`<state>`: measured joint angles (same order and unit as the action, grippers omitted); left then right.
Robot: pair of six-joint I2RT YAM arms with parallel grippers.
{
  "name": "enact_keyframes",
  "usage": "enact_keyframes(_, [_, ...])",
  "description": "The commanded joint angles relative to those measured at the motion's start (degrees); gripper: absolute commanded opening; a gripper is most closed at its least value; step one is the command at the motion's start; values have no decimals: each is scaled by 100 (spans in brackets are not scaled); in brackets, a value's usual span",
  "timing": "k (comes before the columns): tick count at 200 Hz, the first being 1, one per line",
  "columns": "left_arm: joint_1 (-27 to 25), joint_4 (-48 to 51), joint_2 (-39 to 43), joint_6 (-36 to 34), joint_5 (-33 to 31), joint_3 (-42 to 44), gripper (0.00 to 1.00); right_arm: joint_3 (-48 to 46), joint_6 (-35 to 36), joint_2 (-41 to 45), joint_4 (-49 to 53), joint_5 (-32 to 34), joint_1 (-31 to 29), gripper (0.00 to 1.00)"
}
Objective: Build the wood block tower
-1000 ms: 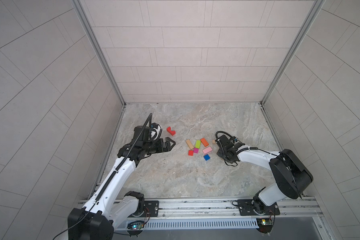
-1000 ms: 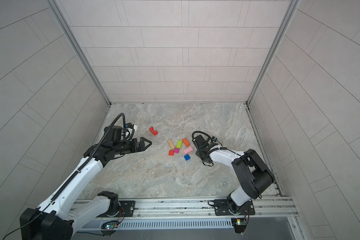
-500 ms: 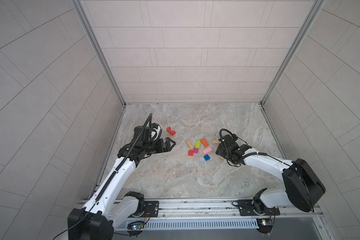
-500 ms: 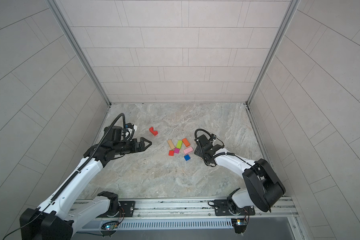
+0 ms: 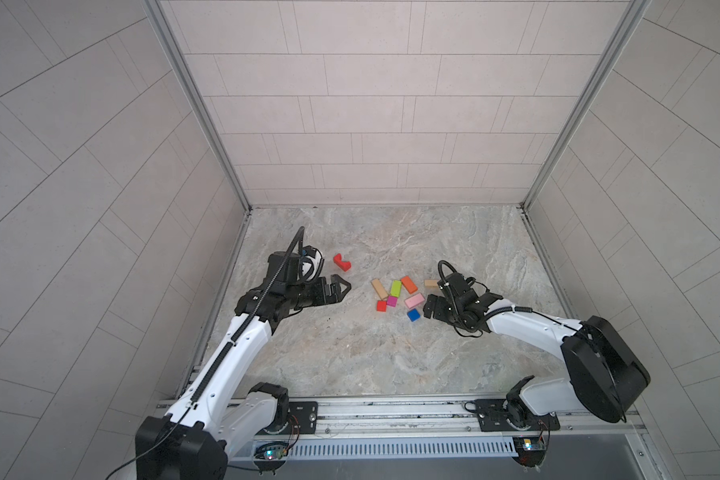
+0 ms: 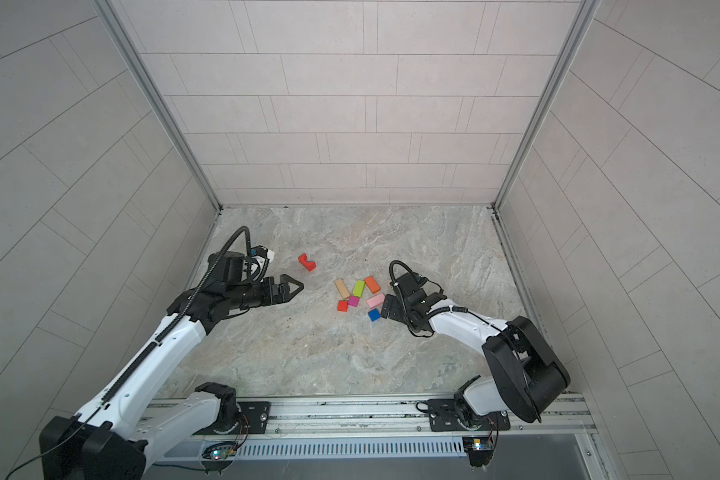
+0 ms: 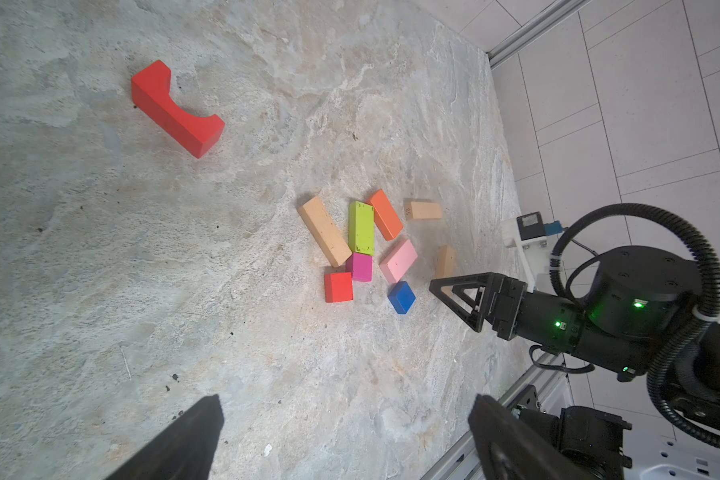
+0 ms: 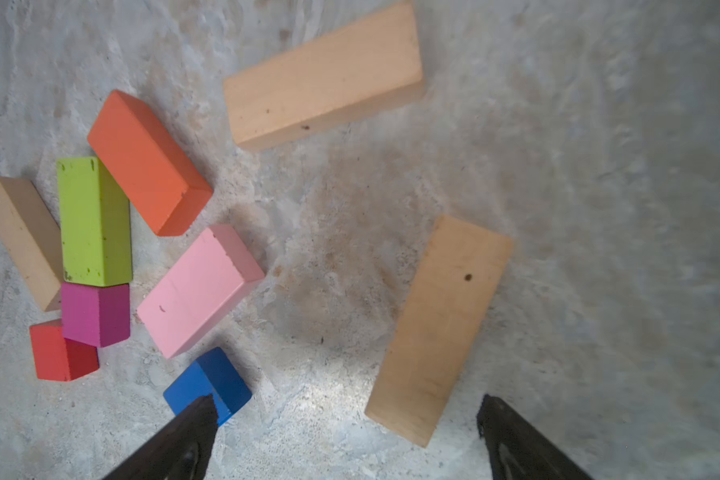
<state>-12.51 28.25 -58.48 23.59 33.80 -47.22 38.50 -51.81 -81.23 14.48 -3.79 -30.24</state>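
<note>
Far left: left gripper (image 5: 344,286), claw spread wide, nothing in it. Hovers low over the marble table (image 5: 350,357), at 9 o'clock from the block cluster (image 6: 358,286), well apart from it.

Next, at 10 o'clock from the cluster: red notched piece (image 5: 341,262), alone on the table.

Cluster proper, every piece flat on the table:
- tan bar (image 5: 379,288) on the 9 o'clock edge, against the lime oblong (image 5: 395,287)
- orange oblong (image 5: 408,284) at 1 o'clock, just beside the lime one
- magenta cube (image 5: 391,301) butted to the lime oblong's near end
- red cube (image 5: 381,306) at 7 o'clock, tight against the magenta cube
- pink oblong (image 5: 414,300) at 4 o'clock
- blue cube (image 5: 413,315) at 5 o'clock

Further right: second tan bar (image 5: 431,283) at 2 o'clock. Third tan bar (image 8: 441,328) at 3 o'clock, plain only in the wrist views.

Right gripper (image 8: 346,405): claw spread wide, pinching nothing. Sits low over the third tan bar's near end, with no contact visible.

Progress: wood block tower not begun, no piece resting on another. All ten pieces left to stack. Probably a first grasp on the third tan bar as base.
</note>
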Motion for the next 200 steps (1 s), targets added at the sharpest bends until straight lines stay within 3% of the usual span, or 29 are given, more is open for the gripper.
enact_keyframes(1, [-2,-47,26,0,11,59,100,-88,-22,-154,-336,-272,-25,99])
enact_keyframes(61, [3,-55,-22,0,13,45,100,141,-215,-393,-659,-733,-141,99])
enact_keyframes(97, [3,-48,-24,-3,-4,46,100,548,-42,-154,-151,-478,-255,99])
enact_keyframes(157, [3,-48,-67,5,30,53,100,1267,1670,422,1299,1330,-291,97])
enact_keyframes(200, [-1,-62,-83,30,46,63,100,1328,2766,218,1459,1139,-77,99])
